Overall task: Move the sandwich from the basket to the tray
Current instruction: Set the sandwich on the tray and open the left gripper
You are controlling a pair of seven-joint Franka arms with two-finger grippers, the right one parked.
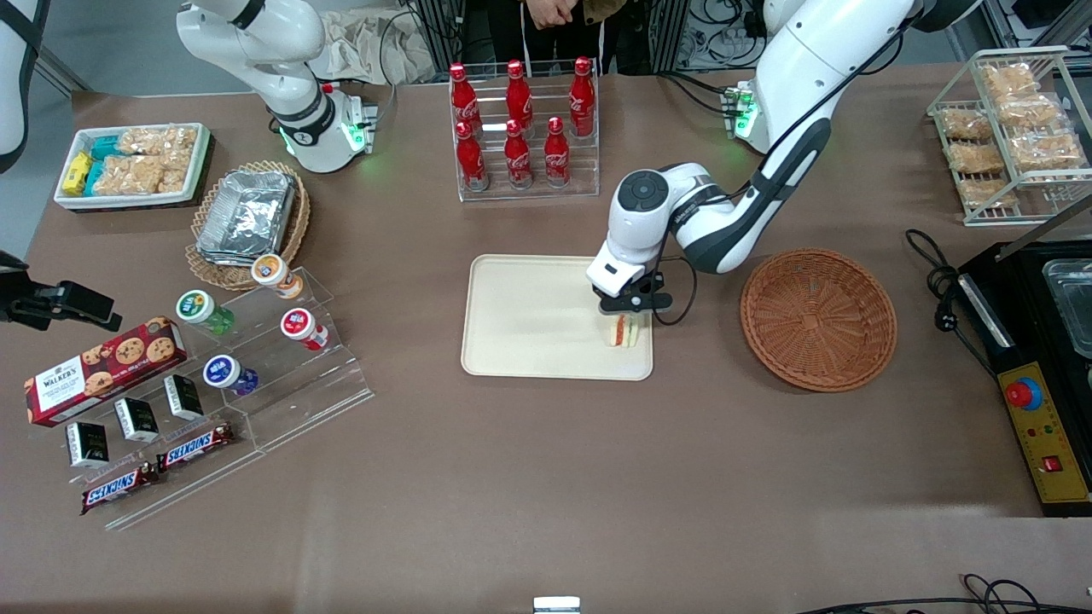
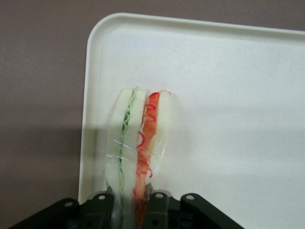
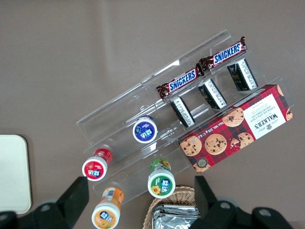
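Note:
The sandwich, a plastic-wrapped white wedge with green and orange-red layers, stands on edge at the cream tray, near the tray corner closest to the front camera and to the basket. My left gripper is directly above it, shut on it. In the left wrist view the fingers clamp the sandwich by its upper end over the tray, close to the rim. The reddish-brown wicker basket lies empty beside the tray, toward the working arm's end.
A rack of red cola bottles stands farther from the camera than the tray. A tan basket with foil containers, an acrylic stand with small bottles, a cookie box and a white snack bin lie toward the parked arm's end. A black appliance borders the basket.

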